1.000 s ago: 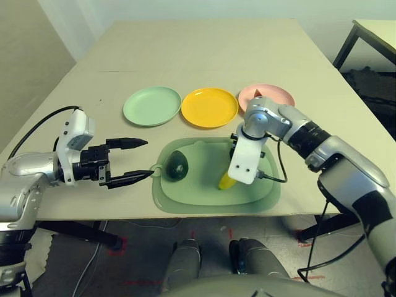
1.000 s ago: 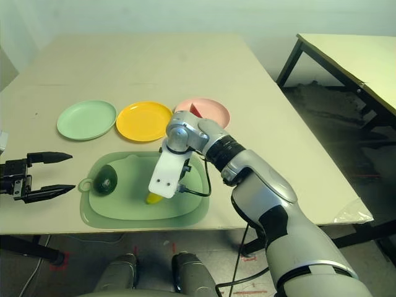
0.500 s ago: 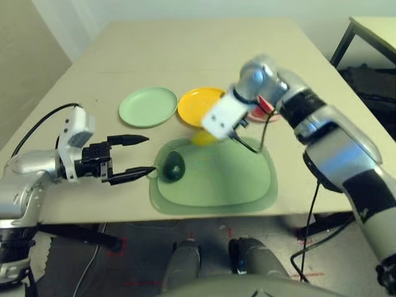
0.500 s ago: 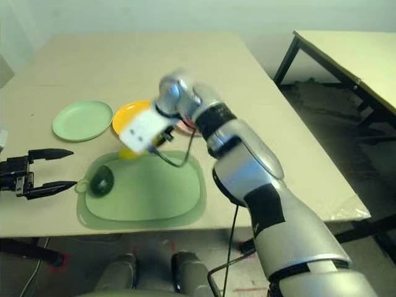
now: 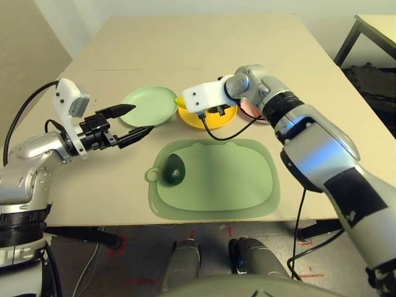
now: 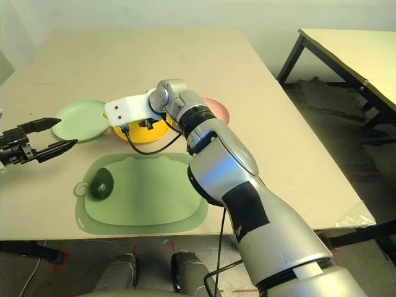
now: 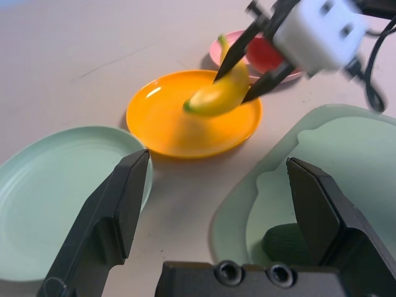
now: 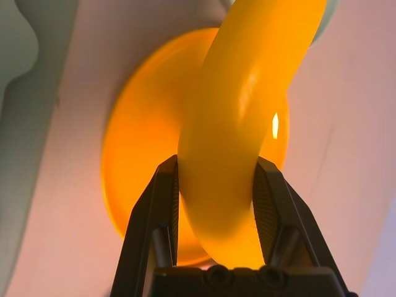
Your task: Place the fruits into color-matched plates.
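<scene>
1. Right now the R gripper (image 7: 247,65) is clamped on the banana (image 7: 218,94), a smooth, glossy yellow curve w/ a greenish tip, one thin black finger on each side, held just over the yellow plate (image 7: 167,133).
2. That plate is a shallow round dish, shiny, plastic-looking; directly below the R gripper.
3. The pink plate (image 7: 223,44), same round shape, lies just beyond the R gripper, partly hidden by it; a red piece (image 7: 267,57) sits in it, prob. the watermelon wedge, can't tell for sure.
4. The L gripper (image 5: 127,122) hovers w/ its pointed matte-black fingers spread wide, nothing between them.
5. The mint plate (image 5: 150,104), round and shallow w/ faint concentric rings, lies just ahead of the L fingertips, beside the yellow one.
6. The avocado (image 5: 174,168), a dark green oval w/ a dull, slightly pebbled skin, lies on the cutting board (image 5: 241,185), nearer the robot than both grippers, off to the side of the L one.
7. The board is a pale green rounded rectangle, flat, w/ a small loop handle by the avocado.
8. All rest on a plain beige matte table (image 5: 204,49).
</scene>
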`<move>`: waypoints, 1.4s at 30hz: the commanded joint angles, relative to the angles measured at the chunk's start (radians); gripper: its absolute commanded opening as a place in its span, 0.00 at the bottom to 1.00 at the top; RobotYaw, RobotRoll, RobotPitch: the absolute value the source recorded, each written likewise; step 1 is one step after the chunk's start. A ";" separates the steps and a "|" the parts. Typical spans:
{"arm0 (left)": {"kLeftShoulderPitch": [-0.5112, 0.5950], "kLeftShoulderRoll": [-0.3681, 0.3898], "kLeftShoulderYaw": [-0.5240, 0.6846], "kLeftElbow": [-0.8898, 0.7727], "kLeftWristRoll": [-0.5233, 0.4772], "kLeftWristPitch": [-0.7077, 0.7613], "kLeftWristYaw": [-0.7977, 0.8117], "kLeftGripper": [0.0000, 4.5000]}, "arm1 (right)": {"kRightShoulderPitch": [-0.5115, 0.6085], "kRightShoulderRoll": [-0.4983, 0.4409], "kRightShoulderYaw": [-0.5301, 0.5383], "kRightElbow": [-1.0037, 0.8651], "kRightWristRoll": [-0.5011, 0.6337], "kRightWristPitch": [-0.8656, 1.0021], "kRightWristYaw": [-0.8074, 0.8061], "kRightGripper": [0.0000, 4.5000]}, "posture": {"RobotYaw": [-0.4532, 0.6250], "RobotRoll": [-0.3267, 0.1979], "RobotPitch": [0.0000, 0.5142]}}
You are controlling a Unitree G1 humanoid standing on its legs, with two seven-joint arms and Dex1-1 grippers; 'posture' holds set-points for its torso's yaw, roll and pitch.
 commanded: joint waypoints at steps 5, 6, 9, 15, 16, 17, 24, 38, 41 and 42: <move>0.032 -0.014 0.009 -0.048 -0.009 0.011 0.011 1.00 | 0.046 0.015 0.017 0.021 -0.066 0.024 -0.038 0.37 | 0.59 0.62 0.22; 0.035 -0.014 0.010 -0.054 -0.010 0.010 0.011 1.00 | 0.051 0.017 0.018 0.022 -0.071 0.027 -0.046 0.37 | 0.59 0.62 0.22; 0.043 -0.013 0.013 -0.065 -0.012 0.012 0.012 1.00 | 0.060 0.020 0.019 0.024 -0.088 0.032 -0.067 0.37 | 0.59 0.62 0.23; 0.053 -0.016 0.008 -0.081 -0.023 0.022 0.014 1.00 | 0.061 0.020 0.019 0.027 -0.112 0.038 -0.122 0.74 | 0.59 0.62 0.23; 0.055 -0.018 0.006 -0.082 -0.023 0.021 0.015 1.00 | 0.060 0.019 0.022 0.028 -0.119 0.034 -0.126 0.81 | 0.59 0.62 0.23; 0.056 -0.019 0.004 -0.082 -0.022 0.019 0.015 1.00 | 0.059 0.015 0.034 0.027 -0.134 0.025 -0.134 0.88 | 0.59 0.62 0.23; 0.020 -0.013 -0.010 -0.037 -0.008 0.004 0.001 1.00 | 0.029 -0.005 0.028 0.023 -0.151 -0.011 -0.092 0.99 | 0.56 0.62 0.23; -0.047 0.033 -0.077 0.127 0.094 -0.152 -0.163 1.00 | 0.021 -0.221 -0.195 -0.122 0.158 -0.139 0.505 0.99 | 0.51 0.62 0.21; -0.055 0.042 -0.090 0.150 0.112 -0.172 -0.190 1.00 | 0.124 -0.289 -0.252 -0.262 0.263 -0.053 0.638 0.99 | 0.50 0.62 0.21; -0.059 0.044 -0.095 0.159 0.119 -0.181 -0.197 1.00 | 0.171 -0.310 -0.274 -0.322 0.301 -0.008 0.667 0.99 | 0.49 0.62 0.21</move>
